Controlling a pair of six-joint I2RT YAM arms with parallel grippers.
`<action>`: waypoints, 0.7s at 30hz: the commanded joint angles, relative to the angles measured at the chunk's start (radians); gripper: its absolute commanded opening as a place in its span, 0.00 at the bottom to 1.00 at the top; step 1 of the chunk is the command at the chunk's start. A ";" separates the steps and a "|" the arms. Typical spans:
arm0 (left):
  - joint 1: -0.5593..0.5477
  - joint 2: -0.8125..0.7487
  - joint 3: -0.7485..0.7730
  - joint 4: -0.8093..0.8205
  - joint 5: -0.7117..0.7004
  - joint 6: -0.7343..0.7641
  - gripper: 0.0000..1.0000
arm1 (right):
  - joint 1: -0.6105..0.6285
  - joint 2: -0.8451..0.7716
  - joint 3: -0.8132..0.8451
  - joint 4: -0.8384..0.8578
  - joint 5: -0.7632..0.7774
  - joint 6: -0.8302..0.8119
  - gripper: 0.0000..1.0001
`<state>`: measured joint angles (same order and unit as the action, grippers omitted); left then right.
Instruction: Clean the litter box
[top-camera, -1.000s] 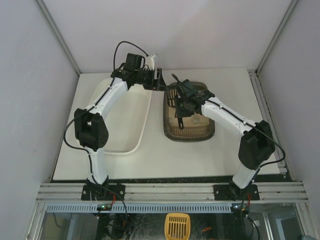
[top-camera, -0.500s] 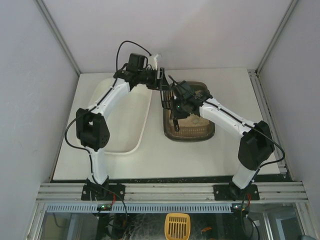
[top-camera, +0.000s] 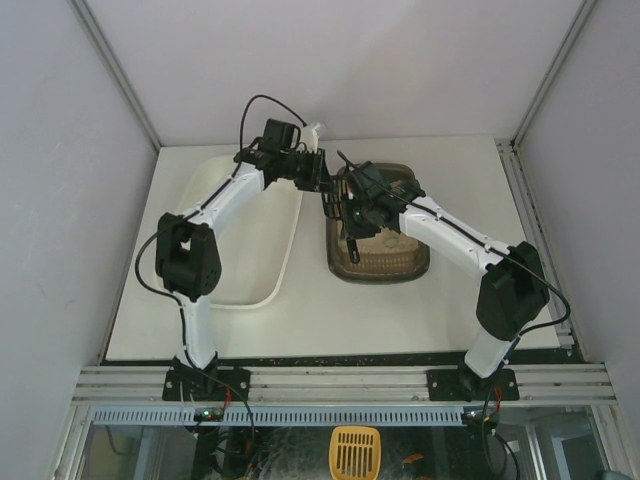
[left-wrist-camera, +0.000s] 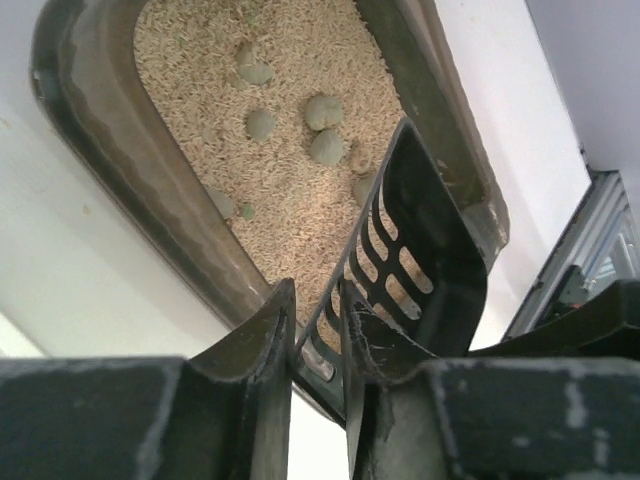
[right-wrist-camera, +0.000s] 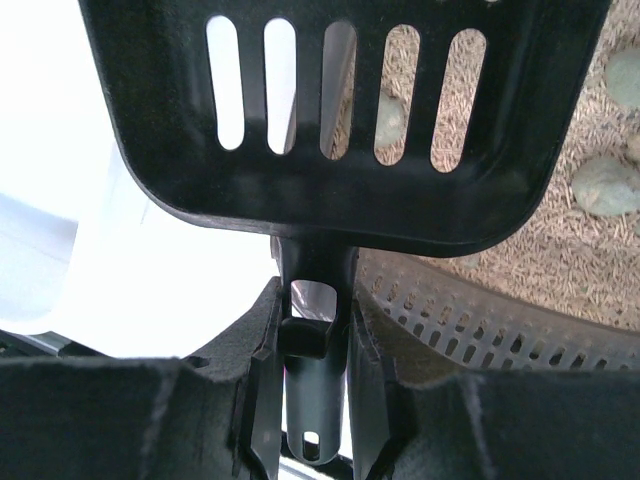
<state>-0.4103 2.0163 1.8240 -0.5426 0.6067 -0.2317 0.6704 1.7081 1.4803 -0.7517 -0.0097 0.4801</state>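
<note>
From above, the litter box (top-camera: 415, 268) sits right of centre toward the bench's far edge, beside the white tray (top-camera: 250, 262). The left gripper (top-camera: 325, 183) and right gripper (top-camera: 350, 212) are close together over its far-left part. The left wrist view shows that pincer narrow, the black scoop (left-wrist-camera: 425, 230) passing its slotted wall between the fingers (left-wrist-camera: 262, 345) above litter dotted with greenish clumps (left-wrist-camera: 322, 110); whether it pinches, I cannot tell. The right wrist view shows the right pincer clamped on the scoop's handle.

Bright, even light — soft shadows, blurred foregrounds
</note>
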 joint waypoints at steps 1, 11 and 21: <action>-0.001 -0.041 -0.022 0.029 0.024 0.007 0.10 | 0.008 -0.076 0.047 0.038 0.021 -0.012 0.00; 0.020 -0.152 -0.158 0.202 0.134 -0.170 0.00 | -0.038 -0.225 -0.101 0.155 -0.092 0.026 0.60; 0.041 -0.184 -0.238 0.378 0.225 -0.355 0.00 | -0.197 -0.538 -0.522 0.601 -0.463 0.179 0.90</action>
<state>-0.3721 1.9079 1.6123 -0.2813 0.7689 -0.5037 0.4862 1.2175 1.0233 -0.3828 -0.3149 0.5808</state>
